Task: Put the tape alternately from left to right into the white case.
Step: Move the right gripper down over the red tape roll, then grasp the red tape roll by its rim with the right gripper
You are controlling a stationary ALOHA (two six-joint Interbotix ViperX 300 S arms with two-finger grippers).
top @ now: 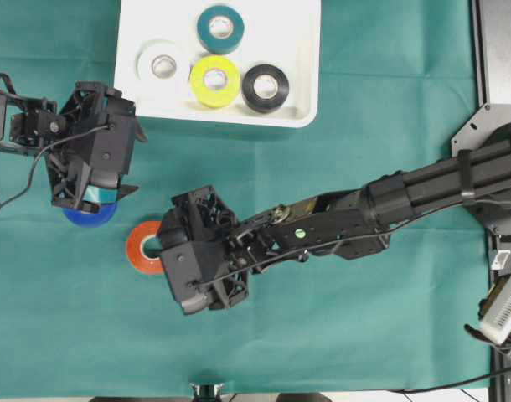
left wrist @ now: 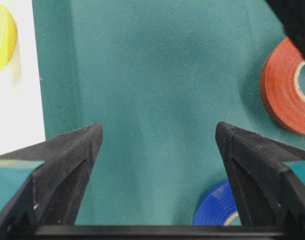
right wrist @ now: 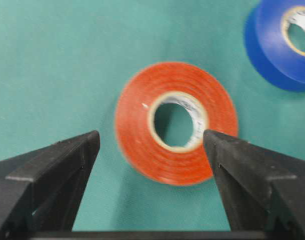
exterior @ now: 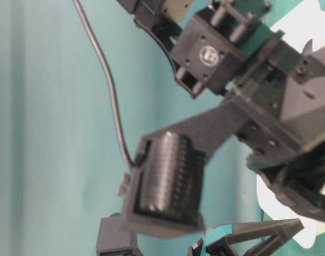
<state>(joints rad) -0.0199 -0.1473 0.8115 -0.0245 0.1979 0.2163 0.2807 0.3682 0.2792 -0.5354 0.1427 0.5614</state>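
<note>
1. The right gripper has its jaws spread wide and holds nothing. In the right wrist view the red roll lies flat on the cloth just ahead of the fingertips, right of the centre of the gap between them and not touching either.
2. In the overhead view the right arm reaches across from the right edge of the table, and the right gripper's head partly covers the red roll, which lies left of the middle, nearer the front edge.
3. The left gripper is also spread wide and empty. Its wrist view shows bare cloth between the fingers, with the blue roll low against the inner side of the right-hand finger and partly hidden by it; whether they touch I cannot tell.
4. From overhead the blue roll peeks out under the left gripper, near the left edge of the table and just up and left of the red roll.
5. The white case sits at the far edge of the table, left of centre. In it lie four rolls: white at its left, teal at its far side, yellow in the middle, black toward its right front corner.
6. A green cloth covers the table and lies smooth with faint folds.
7. The table-level view is filled with blurred black arm parts and a cable.
</note>
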